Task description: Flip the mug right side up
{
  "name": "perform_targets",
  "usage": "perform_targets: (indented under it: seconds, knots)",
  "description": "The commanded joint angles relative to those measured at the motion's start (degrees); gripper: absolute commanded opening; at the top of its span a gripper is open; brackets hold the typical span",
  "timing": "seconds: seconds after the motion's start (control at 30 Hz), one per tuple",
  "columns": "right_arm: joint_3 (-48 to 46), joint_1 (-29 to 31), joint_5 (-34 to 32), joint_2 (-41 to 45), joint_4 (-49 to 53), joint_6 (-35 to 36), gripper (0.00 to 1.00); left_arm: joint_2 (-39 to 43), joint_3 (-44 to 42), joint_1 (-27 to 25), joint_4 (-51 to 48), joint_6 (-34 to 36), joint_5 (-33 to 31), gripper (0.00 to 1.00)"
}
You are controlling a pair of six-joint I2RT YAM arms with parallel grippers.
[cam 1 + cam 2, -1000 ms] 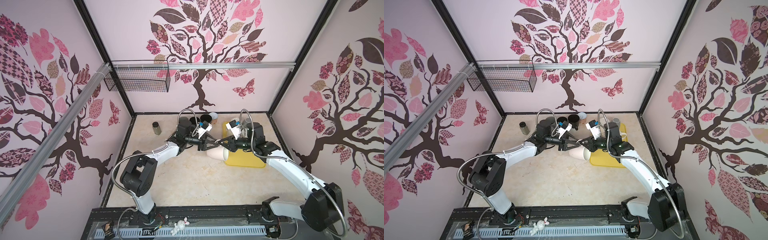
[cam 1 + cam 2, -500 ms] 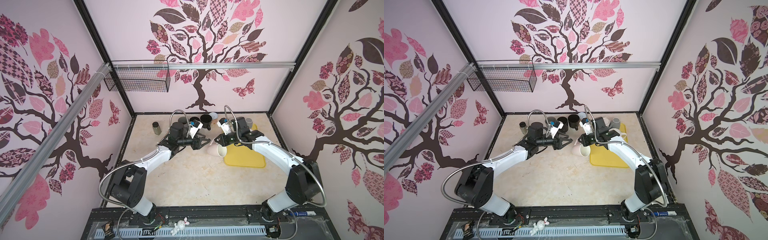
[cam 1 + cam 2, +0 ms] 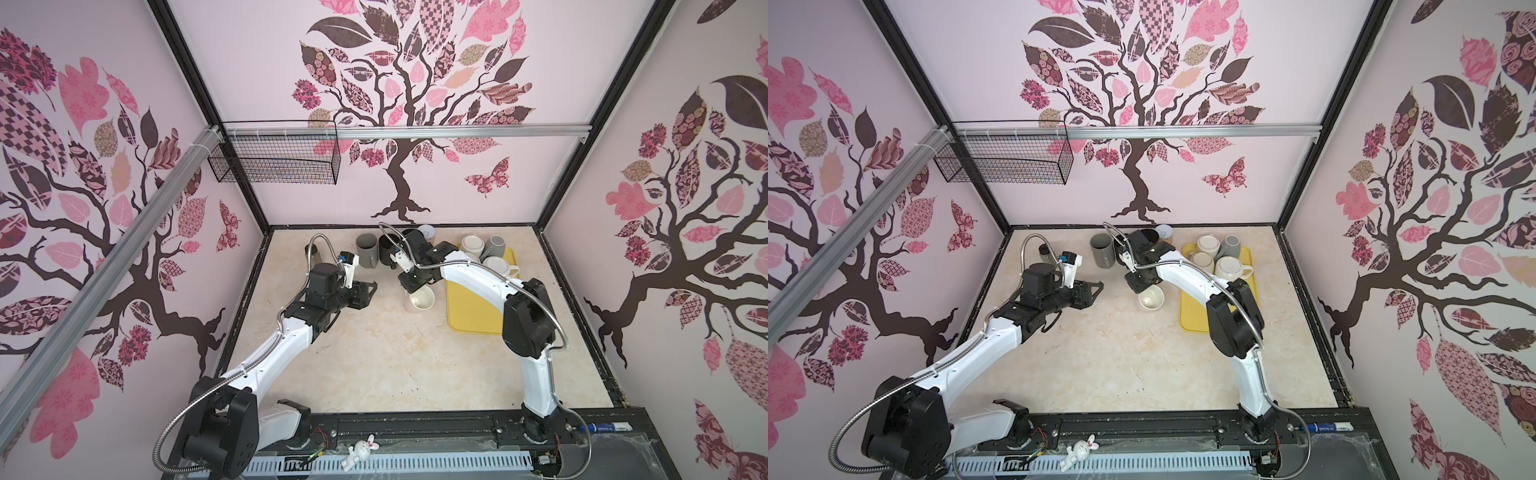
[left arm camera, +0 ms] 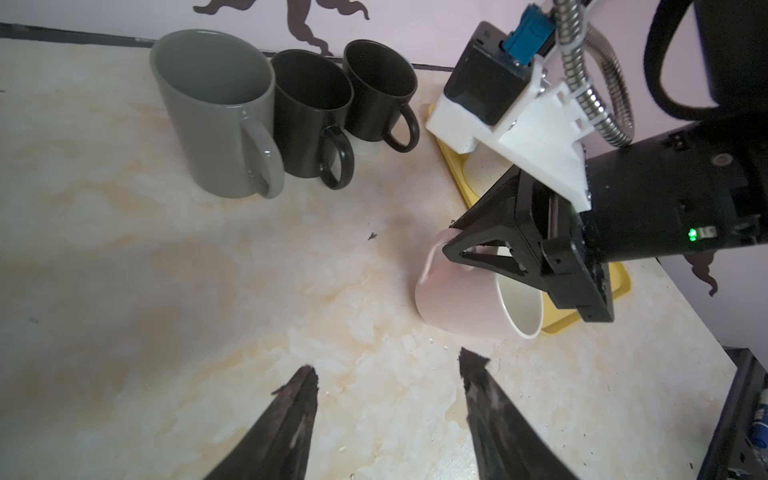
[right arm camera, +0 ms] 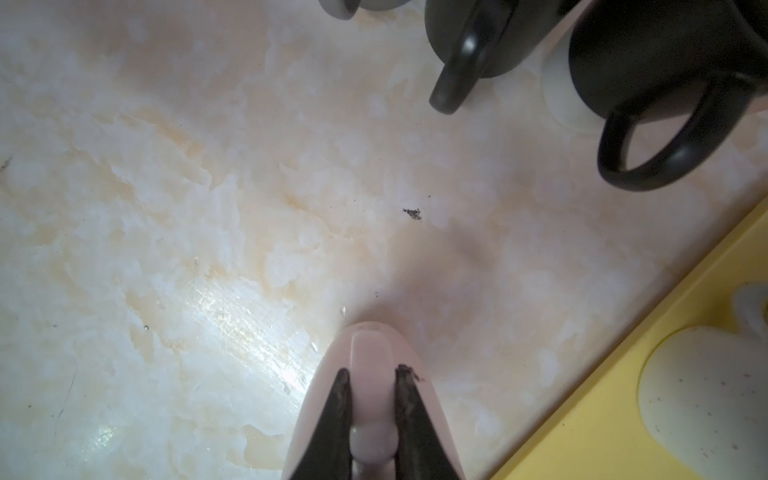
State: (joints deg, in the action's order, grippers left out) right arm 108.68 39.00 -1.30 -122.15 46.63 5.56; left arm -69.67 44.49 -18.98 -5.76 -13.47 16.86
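Nearest the camera in a top view, the left gripper [image 3: 371, 293] sits a little left of centre over the table [image 3: 374, 365], jaws spread and empty. Its wrist view shows only bare table between the two fingertips. Just right of it, at mid-frame, the mug [image 3: 420, 300] lies tilted on its side by the left edge of the tray [image 3: 469, 311], mouth turned toward the camera and handle uppermost. Whether its lower side rests on the table or hangs just clear I cannot tell. The right gripper [image 3: 409, 286] comes down on it from above, clamped on the handle. In the right wrist view the fingers [image 5: 338, 415] pinch that handle from both sides. Farther back, just above mid-frame, a grey mug [image 3: 368, 255] and two black mugs [image 4: 311, 112] stand upright in a row near the rear wall. Several pale cups [image 3: 496, 266] crowd the far end of the tray.
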Motion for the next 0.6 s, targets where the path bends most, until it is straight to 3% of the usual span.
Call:
perform_targets:
  seconds: [0.0,0.17,0.4,0.57]
  knots:
    - [8.8,1.7,-4.2,-7.9,10.6,2.6,0.0,2.6,-1.6,0.3,-0.6,-0.4,-4.1,0.6]
    - [17.4,2.7,-4.2,-13.9,14.2,2.9,0.02,4.7,-1.8,0.5,-2.3,0.7,-6.3,0.63]
    - [18.4,3.1,-2.7,-12.9,12.9,2.8,0.35,5.3,-2.0,0.5,-2.9,0.8,-6.9,0.65]
    - [18.3,3.2,0.5,-10.2,11.7,2.2,0.44,5.6,-2.0,0.6,-3.0,0.7,-7.6,0.65]
